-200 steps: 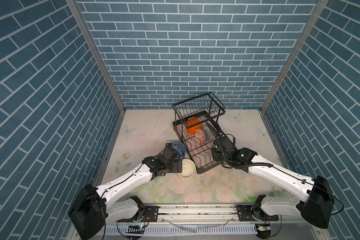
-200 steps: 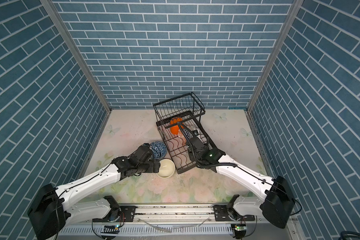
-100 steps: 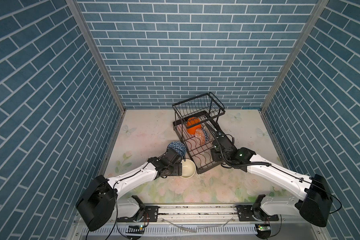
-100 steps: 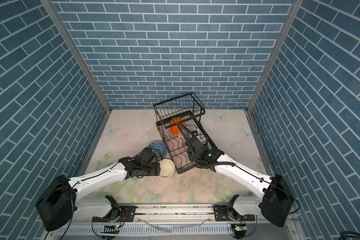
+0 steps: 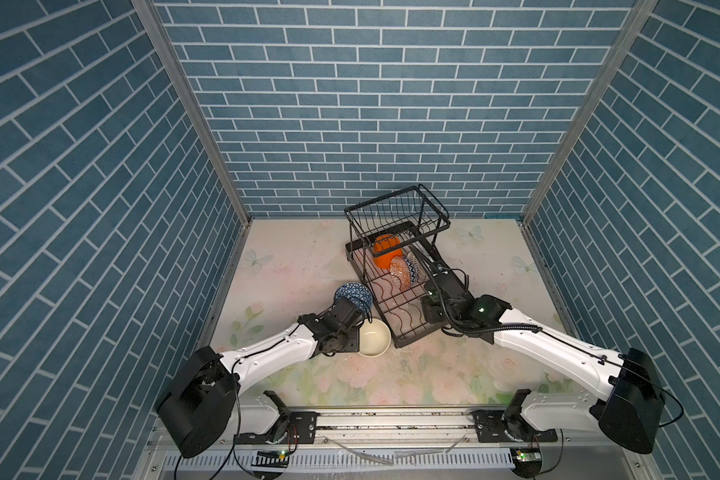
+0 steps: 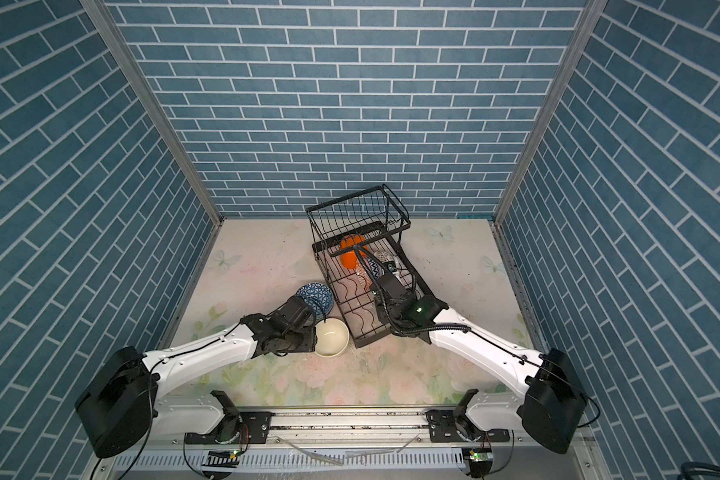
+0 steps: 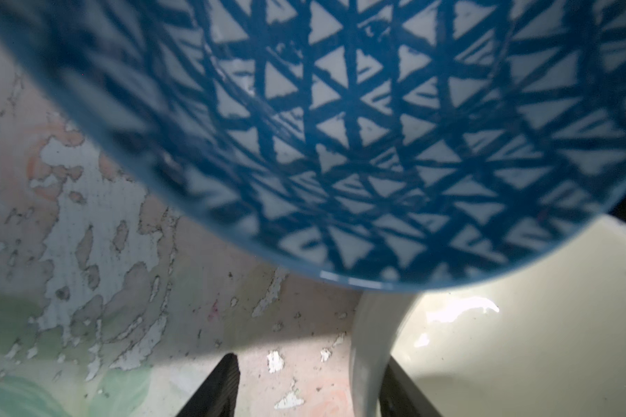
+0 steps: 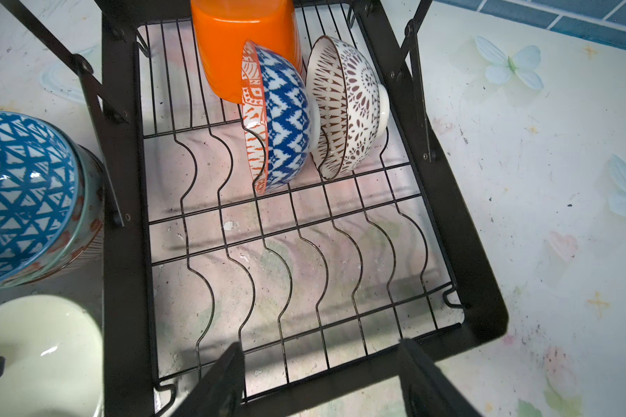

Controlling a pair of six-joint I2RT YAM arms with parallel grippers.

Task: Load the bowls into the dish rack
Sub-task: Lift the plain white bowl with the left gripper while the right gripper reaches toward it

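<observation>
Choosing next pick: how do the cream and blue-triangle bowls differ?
The cream bowl is plain, the blue bowl patterned. The cream bowl sits on the table, the blue bowl atop another bowl. The left claw straddles the cream bowl's rim, not the blue bowl's. Both upright, outside the rack.

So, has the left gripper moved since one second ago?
Yes. The left gripper moved down a little, and it now straddles the rim of the cream bowl.

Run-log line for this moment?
left gripper: open, astride cream bowl rim, not clamped | right gripper: open, empty, over dish rack | racked: orange bowl, blue-orange bowl, brown bowl | outside rack: blue-triangle bowl, cream bowl
</observation>
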